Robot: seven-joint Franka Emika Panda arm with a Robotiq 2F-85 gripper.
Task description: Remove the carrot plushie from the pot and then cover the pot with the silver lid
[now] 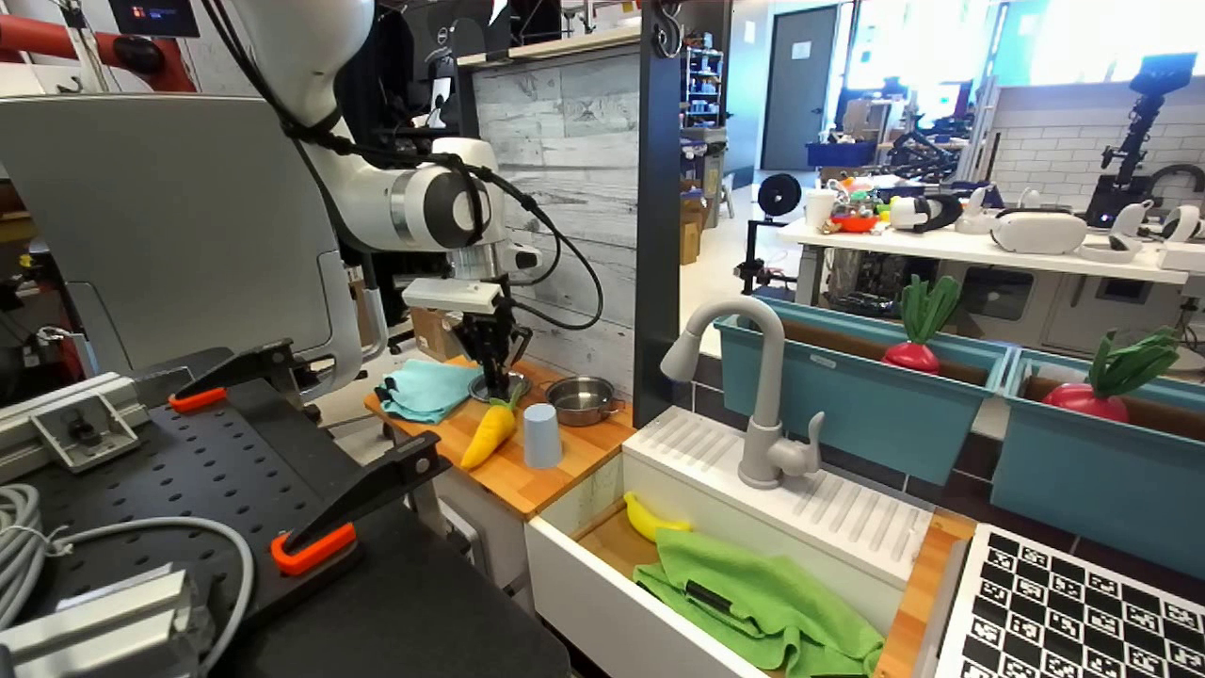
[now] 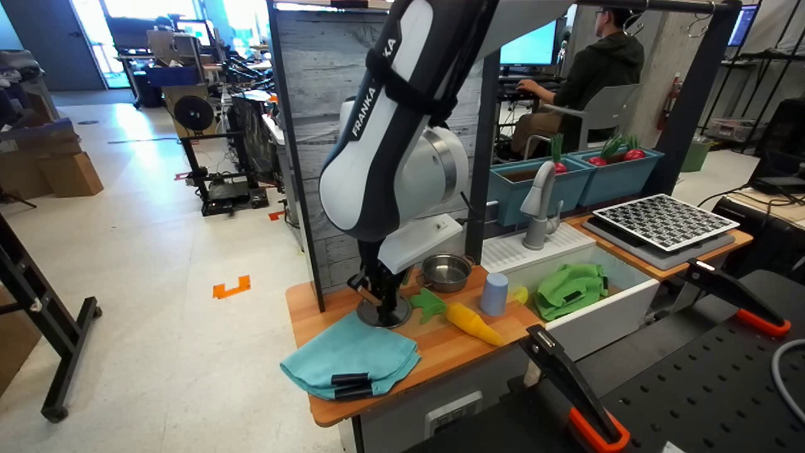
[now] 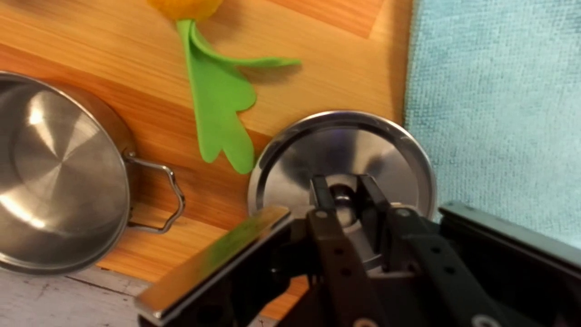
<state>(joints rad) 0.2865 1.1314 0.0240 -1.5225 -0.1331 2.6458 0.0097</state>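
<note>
While the fingers [image 3: 321,193] clamp the knob [image 3: 342,193], a shallow pinch could drop the lid [image 3: 340,156] mid-carry.

1. In an exterior view, the plank wall [image 2: 330,94] bars the far side of the pot [image 2: 445,272]; the light-blue cup [image 2: 495,294] stands at its near right.
2. Nearer, bare counter [image 2: 440,352] lies open between the teal cloth [image 2: 352,352] and the carrot plushie [image 2: 473,322].
3. From above, the pot's mouth is open.
4. In the wrist view, the pot's handle [image 3: 182,200] and the plushie's green leaves [image 3: 218,104] narrow the gap to the silver lid [image 3: 336,145].
</note>
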